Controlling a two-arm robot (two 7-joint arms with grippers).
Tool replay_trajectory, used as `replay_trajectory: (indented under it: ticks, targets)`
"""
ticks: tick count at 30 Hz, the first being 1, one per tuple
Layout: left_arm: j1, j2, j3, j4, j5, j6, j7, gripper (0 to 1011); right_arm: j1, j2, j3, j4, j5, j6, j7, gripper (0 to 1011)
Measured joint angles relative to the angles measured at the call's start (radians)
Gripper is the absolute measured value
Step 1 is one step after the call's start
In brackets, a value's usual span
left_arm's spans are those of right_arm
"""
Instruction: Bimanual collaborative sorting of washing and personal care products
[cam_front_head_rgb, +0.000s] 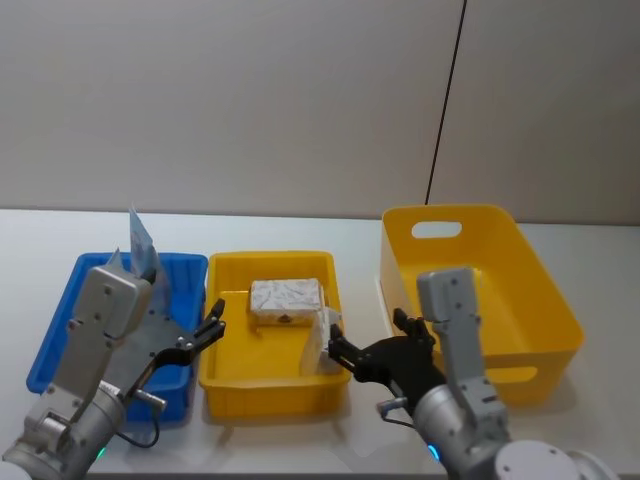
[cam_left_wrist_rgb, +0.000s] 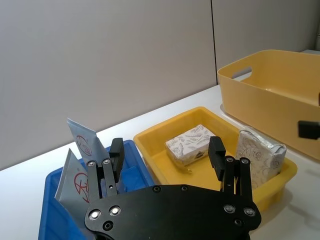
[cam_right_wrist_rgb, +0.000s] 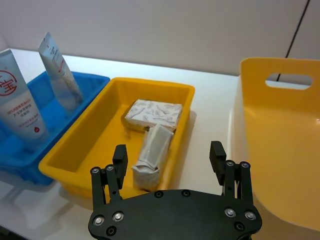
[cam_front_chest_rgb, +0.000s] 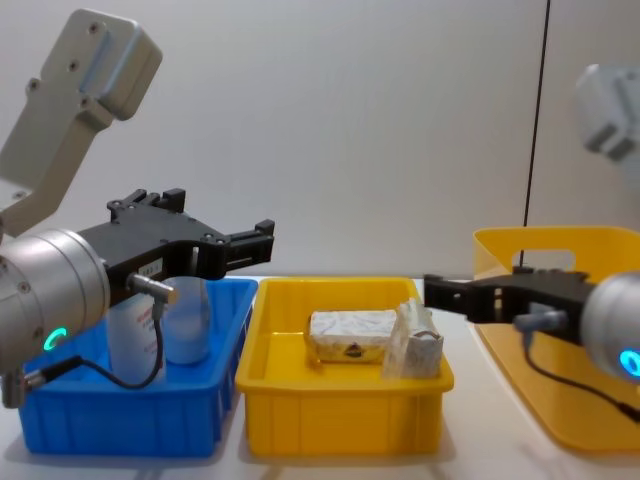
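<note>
**Both hands wide and empty above the trays**

Starting on my left, the blue tray (cam_front_head_rgb: 180, 268) holds two pale-blue tubes (cam_right_wrist_rgb: 60, 75) standing upright. From the head camera my left arm covers most of them and I get just two crimped tips. The right wrist camera gives me both, and the nearer one carries a red round logo. Its small print is too fine for me to read.

The left hand (cam_front_head_rgb: 213, 322) hangs in the air over the seam between the blue tray and the yellow tray (cam_front_head_rgb: 270, 257). Its fingers are spread wide, gripping nothing and touching nothing. The chest camera puts it well above the tray rims.

In the yellow tray the wrapped bar (cam_front_head_rgb: 286, 300) lies flat toward the back. The crinkled pouch (cam_front_head_rgb: 322, 345) stands tilted at the tray's near right side. The chest camera shows the two close together, but I cannot tell whether they touch.

The right hand (cam_right_wrist_rgb: 168, 152) hovers by the yellow tray's near right corner, close to the pouch but apart from it. It is also spread wide and empty.

On my far right the yellow basket (cam_front_head_rgb: 450, 212) sits on the desk (cam_front_head_rgb: 300, 232), cut off at the edge of the right wrist picture.
</note>
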Motion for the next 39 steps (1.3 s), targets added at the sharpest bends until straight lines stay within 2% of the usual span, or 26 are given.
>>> replay_trajectory:
  ticks: [8,18,27,39]
  targets:
    - [0.0,0.0,0.0,0.0,0.0,0.0,0.0,1001,0.064,-0.058,-0.025,0.082,-0.011,0.069,-0.014,1004]
    - [0.0,0.0,0.0,0.0,0.0,0.0,0.0,1002,0.128,-0.118,-0.017,0.177,-0.002,0.13,-0.024,1004]
    - [0.0,0.0,0.0,0.0,0.0,0.0,0.0,1001,0.183,-0.158,0.0,0.266,0.013,0.156,-0.019,1004]
    - [0.0,0.0,0.0,0.0,0.0,0.0,0.0,1001,0.232,-0.186,0.01,0.342,0.023,0.169,0.004,1004]
